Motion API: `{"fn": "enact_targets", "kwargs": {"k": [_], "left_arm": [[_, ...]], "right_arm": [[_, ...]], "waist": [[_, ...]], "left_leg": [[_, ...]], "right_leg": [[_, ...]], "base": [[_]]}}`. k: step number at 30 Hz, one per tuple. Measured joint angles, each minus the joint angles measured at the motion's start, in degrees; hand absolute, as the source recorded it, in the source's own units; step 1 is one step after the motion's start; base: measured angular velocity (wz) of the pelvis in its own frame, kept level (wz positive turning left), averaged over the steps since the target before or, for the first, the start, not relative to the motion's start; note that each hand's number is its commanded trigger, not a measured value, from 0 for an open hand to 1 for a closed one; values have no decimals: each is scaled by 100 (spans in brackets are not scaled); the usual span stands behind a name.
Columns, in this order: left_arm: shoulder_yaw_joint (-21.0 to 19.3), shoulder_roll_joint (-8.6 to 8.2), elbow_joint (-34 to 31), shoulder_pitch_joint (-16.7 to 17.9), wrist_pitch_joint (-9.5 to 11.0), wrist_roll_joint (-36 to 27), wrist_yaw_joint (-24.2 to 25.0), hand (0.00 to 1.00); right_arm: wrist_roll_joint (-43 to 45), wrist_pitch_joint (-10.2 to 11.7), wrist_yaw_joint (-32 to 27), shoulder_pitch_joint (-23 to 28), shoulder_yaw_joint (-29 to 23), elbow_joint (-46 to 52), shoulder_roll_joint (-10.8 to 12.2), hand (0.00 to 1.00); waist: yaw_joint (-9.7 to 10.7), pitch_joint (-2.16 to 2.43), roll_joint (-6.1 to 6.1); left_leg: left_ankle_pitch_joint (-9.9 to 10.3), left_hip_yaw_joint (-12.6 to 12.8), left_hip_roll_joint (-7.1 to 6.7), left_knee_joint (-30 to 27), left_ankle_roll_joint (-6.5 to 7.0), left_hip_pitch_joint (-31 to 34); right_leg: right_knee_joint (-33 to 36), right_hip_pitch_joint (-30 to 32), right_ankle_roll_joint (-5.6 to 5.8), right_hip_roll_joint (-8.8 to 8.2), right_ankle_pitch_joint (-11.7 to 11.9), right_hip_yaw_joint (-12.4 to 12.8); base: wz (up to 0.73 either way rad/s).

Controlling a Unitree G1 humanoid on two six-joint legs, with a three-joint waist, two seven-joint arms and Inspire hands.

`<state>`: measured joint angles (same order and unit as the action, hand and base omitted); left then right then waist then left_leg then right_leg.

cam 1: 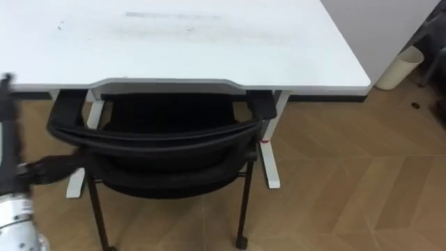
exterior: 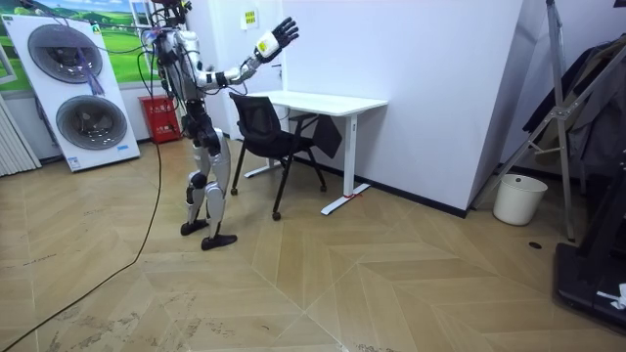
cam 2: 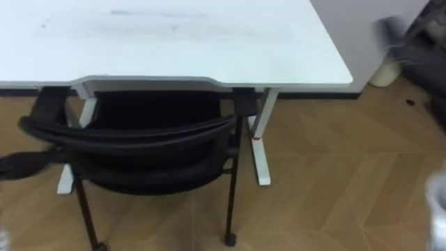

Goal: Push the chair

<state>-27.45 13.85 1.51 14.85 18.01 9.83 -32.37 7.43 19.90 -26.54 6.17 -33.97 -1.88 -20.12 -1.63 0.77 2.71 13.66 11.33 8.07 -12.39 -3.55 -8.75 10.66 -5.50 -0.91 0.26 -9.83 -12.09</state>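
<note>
- The black chair point(cam 1: 167, 139) stands at the centre of the eye views. Its seat is partly under the white tabletop point(cam 1: 209, 42) and its backrest faces me, so the backrest is the part to push on.
- In the room view the robot stands just behind the chair, on the side away from the desk. I think this is a good position for driving the chair straight in.
- My left hand point(cam 1: 42, 169) is a dark blur at the left edge of the frame, level with the left end of the backrest and close to it or touching it. Its fingers are open, but I cannot tell whether they are in contact.
- My right hand point(exterior: 279, 34) is raised high in the upper left of the room view, fingers spread and holding nothing. It is well clear of the chair and adds nothing to the push.
- A pale waste bin point(cam 1: 401, 66) sits at the upper right, well apart from the chair's path.
- I judge the push unfinished, because the backrest stands clear of the tabletop's near edge. Pressing on one end alone could swing the chair sideways.
</note>
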Motion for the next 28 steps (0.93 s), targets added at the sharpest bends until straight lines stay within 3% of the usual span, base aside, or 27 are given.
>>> {"fn": "enact_targets", "kwargs": {"k": [2, 3, 4, 5, 6, 8, 10, 12, 14, 15, 17, 22, 26, 28], "left_arm": [[-722, -137, 37, 347, 292, -758, -582, 0], [-895, -290, 163, 629, 356, -1033, -788, 0], [-953, -400, 255, 797, 378, -1157, -861, 0], [-956, -592, 664, 1132, 448, -1343, -941, 0], [-932, -676, 924, 1268, 438, -1444, -952, 0], [-713, -911, 2279, 1621, 170, -2009, -895, 0], [-494, -1061, 3174, 1847, 30, -2618, -755, 0], [-302, -1107, 4191, 1961, -56, -3034, -541, 0], [-268, -1080, 5423, 1904, -208, -3558, -191, 0], [-247, -1075, 5623, 1908, -253, -3694, -110, 0], [-40, -1058, 6187, 1911, -505, -3959, 270, 0], [529, -975, 6773, 1672, -930, -3971, 1185, 0], [958, -877, 6821, 1285, -1413, -3954, 1970, 0], [977, -849, 6816, 1113, -1592, -3914, 2217, 0]], "right_arm": [[-256, 9, -418, 690, -373, 168, 47, 0], [-420, 24, -605, 1164, -476, 210, 216, 0], [-506, 10, -685, 1419, -514, 207, 362, 0], [-582, -10, -826, 1907, -519, 120, 762, 0], [-631, -21, -854, 2106, -476, 14, 941, 0], [-999, -189, -883, 2772, -93, -910, 1491, 0], [-1262, -359, -871, 3006, 209, -1838, 1658, 0], [-1396, -415, -765, 3043, 402, -2959, 1676, 0], [-1488, -522, -579, 2870, 436, -4597, 1641, 0], [-1536, -595, -524, 2826, 503, -4963, 1619, 0], [-1739, -909, -201, 2670, 800, -6185, 1610, 0], [-2311, -1418, 476, 2049, 998, -7117, 1576, 0], [-2684, -1795, 929, 1459, 1087, -7255, 1383, 0], [-2787, -1908, 1120, 1196, 1203, -7390, 1284, 0]], "waist": [[19, 94, -197], [41, 111, -293], [42, 114, -313], [25, 105, -330], [24, 101, -337], [58, 73, -308], [72, 68, -205], [132, 61, -174], [143, 75, -206], [151, 57, -183], [192, 46, -330], [454, 15, -409], [622, 14, -412], [626, 14, -411]], "left_leg": [[-3, 259, -5, 134, 0, -207], [-6, 328, -30, 147, 0, -291], [-12, 363, -49, 155, -2, -320], [-28, 439, -94, 179, -6, -380], [-27, 439, -95, 190, -6, -397], [-26, 436, -85, 194, -8, -399], [-24, 478, -83, 186, -10, -399], [23, 510, -75, 176, -72, -388], [194, 497, -35, 135, -95, -327], [245, 500, -31, 132, -105, -314], [423, 482, 20, 122, -101, -313], [462, 435, 3, 148, -42, -354], [414, 432, 9, 98, -48, -316], [408, 431, 0, 99, -53, -314]], "right_leg": [[10, -34, 3, 21, -2, 138], [17, -79, 12, 3, -8, 198], [18, -95, 33, -17, -23, 212], [42, -99, 57, -41, -74, 264], [53, -93, 57, -46, -81, 270], [118, -52, 57, -45, -81, 279], [154, -11, 58, -45, -82, 393], [138, 24, 58, -41, -82, 430], [98, 52, 85, -44, -155, 425], [105, 58, 96, -41, -192, 433], [112, 65, 111, 6, -229, 406], [223, 80, 117, -21, -237, 405], [207, 73, 95, -10, -201, 389], [189, 61, 84, 1, -186, 337]], "base": [[-47], [-37], [-26], [-20], [-22], [-8], [-7], [-6], [0], [4], [11], [3], [2], [2]]}}
